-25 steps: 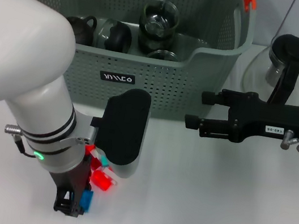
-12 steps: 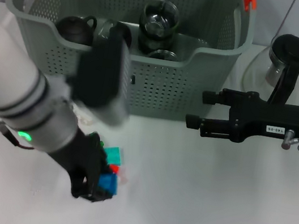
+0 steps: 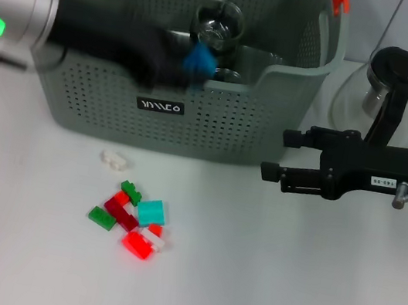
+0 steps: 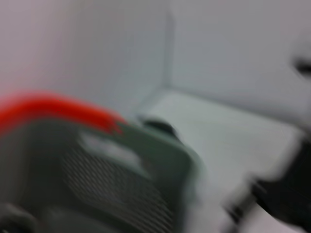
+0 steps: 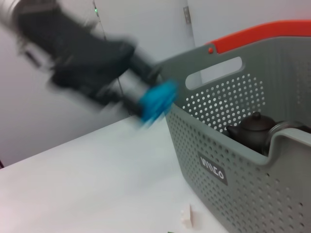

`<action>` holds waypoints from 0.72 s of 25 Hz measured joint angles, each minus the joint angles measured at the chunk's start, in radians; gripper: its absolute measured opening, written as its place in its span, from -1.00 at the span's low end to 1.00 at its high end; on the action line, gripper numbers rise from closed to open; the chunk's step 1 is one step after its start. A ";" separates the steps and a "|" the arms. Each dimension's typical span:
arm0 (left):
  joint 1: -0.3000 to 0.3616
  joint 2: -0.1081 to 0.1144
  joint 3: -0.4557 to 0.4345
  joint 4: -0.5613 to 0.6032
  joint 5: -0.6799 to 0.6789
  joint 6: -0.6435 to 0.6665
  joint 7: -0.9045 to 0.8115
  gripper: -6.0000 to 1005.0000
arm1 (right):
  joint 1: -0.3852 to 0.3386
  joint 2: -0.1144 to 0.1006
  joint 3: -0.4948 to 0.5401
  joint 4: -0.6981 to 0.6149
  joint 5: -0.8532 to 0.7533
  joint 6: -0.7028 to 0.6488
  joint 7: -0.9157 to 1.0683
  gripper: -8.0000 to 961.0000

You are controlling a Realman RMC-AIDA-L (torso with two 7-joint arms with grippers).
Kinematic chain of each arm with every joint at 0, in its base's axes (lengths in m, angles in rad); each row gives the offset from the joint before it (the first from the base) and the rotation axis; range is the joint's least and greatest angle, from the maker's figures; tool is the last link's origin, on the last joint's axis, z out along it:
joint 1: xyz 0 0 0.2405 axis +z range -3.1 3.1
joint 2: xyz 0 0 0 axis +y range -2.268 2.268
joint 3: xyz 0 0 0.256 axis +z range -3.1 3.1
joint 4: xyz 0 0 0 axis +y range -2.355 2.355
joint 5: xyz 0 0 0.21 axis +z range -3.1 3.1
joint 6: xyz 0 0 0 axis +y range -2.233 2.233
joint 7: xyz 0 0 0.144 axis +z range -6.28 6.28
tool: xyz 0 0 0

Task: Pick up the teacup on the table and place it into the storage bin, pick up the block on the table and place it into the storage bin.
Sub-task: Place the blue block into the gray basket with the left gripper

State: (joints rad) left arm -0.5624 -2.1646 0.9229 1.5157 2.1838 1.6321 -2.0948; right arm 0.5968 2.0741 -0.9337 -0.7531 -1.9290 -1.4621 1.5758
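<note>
White table [image 3: 305, 295] fills the head view, bin [image 3: 217, 123] at the back. Left gripper [image 3: 178, 66] reaches in from the left, above the bin's front wall, jaws closed on a blue block [image 3: 200, 58]; block sits over the bin opening, above the rim, not resting on anything visible. Right wrist view shows the same block [image 5: 158, 101] held in the air just at the bin's rim. Left wrist view is too smeared to read beyond the bin's wall and an orange clip [image 4: 53, 107].

Inside the bin: a glass pot [image 3: 217, 26]; right wrist view also shows a dark teapot [image 5: 252, 128] in there.

On the table before the bin: white piece [image 3: 114, 159], then a loose pile of bricks [image 3: 134, 219] in green, red and teal.

Right gripper [image 3: 278, 155] hovers beside the bin's right front corner, fingers parted, holding nothing. Behind it, a glass jug [image 3: 396, 83].
</note>
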 joint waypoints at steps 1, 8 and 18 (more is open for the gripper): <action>-0.020 0.002 -0.007 -0.006 0.009 -0.061 -0.002 -0.15 | 0.000 -0.001 0.000 0.000 0.000 -0.003 0.000 0.78; -0.150 0.051 -0.012 -0.161 0.076 -0.356 -0.050 -0.13 | 0.001 -0.003 -0.001 0.001 -0.001 -0.019 0.001 0.78; -0.230 0.103 -0.016 -0.389 0.102 -0.554 -0.084 -0.02 | -0.003 -0.003 -0.006 0.003 -0.002 -0.020 -0.005 0.78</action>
State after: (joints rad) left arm -0.7928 -2.0617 0.9068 1.1269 2.2862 1.0783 -2.1790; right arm 0.5937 2.0708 -0.9393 -0.7498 -1.9315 -1.4819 1.5705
